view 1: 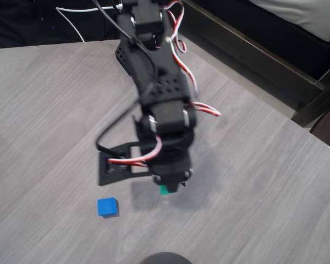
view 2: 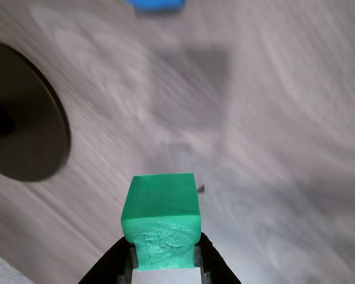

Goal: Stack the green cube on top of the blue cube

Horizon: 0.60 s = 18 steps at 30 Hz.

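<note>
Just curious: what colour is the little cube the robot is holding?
Teal-green; the green cube shows best in the wrist view.

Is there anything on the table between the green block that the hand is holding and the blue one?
No. In the overhead view only bare grey table separates the green cube in the hand from the blue cube.

Green cube (view 2: pixel 161 216) gripped low in the wrist view between the black fingers (view 2: pixel 212 264) of the gripper (view 2: pixel 163 260), held above the grey wood-grain table (view 2: pixel 284 148). Square shadow (view 2: pixel 192 83) cast on the table further up. Blue cube (view 2: pixel 155 5) cut off at the top edge, well apart from the green one. Dark round disc (view 2: pixel 23 112) at the left edge.
</note>
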Motion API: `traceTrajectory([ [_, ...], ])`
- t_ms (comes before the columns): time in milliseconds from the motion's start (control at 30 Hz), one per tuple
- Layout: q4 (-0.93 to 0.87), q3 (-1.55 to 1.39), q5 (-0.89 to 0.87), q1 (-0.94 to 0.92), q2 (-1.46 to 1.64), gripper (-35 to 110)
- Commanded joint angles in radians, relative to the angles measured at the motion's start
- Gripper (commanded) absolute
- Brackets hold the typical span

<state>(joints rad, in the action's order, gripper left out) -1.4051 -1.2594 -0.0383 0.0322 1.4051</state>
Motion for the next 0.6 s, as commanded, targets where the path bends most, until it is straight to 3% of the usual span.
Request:
traceTrajectory([
  [0, 0.005, 0.037, 0.054, -0.077, 0.061, 0],
  [267, 0.101, 0.037, 0.173, -0.247, 0.021, 0],
  [567, 0.176, 0.049, 0.218, -0.302, -0.071, 0],
])
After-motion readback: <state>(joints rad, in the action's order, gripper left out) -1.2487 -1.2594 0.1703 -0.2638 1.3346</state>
